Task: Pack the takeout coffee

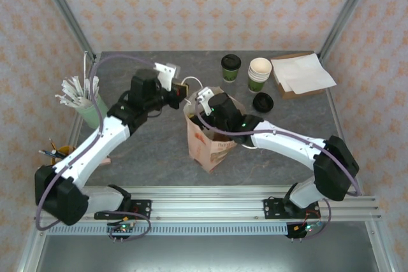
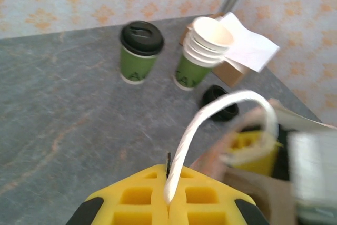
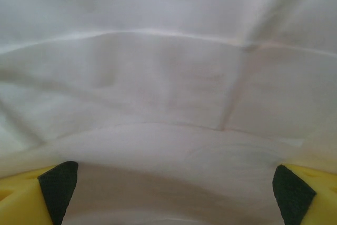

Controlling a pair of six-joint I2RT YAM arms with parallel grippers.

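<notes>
Brown paper bag, one: left fingers clamp its handle, right fingers splayed inside; one lidded cup beyond.

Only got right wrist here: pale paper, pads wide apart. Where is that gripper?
Observer: From the top view, the right gripper is down inside the mouth of the brown paper bag.
Operator: Bag held?
Observer: Yes. The left gripper is shut on the bag's white handle.
Operator: Cup in there?
Observer: Cannot tell; the opening is covered from above. One lidded green cup stands well outside the bag.
</notes>
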